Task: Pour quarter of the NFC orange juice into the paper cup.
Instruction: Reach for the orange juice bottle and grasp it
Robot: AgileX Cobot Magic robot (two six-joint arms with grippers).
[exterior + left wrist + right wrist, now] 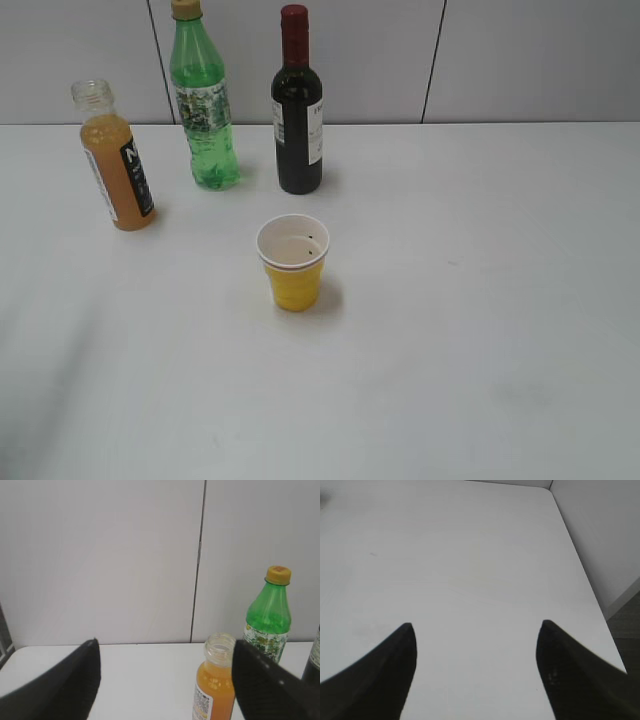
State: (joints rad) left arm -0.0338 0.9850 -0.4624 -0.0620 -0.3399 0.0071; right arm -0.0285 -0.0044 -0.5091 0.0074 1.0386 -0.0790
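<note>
Both arms' fingers (165, 680) (475, 665) spread wide, holding nothing; NFC orange juice (115, 160) upright, behind-left of paper cup (293, 262)

green bottle (205, 110): upright, yellow cap | wine bottle (297, 105): upright, just beside | white table (480, 330)

Ahead of the left gripper's (165, 680) spread jaws stands the capless NFC orange juice (214, 687), green bottle (268, 612) behind.

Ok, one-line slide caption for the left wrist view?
Open left gripper faces the uncapped NFC orange juice, with the capped green bottle behind it against a white wall.
</note>
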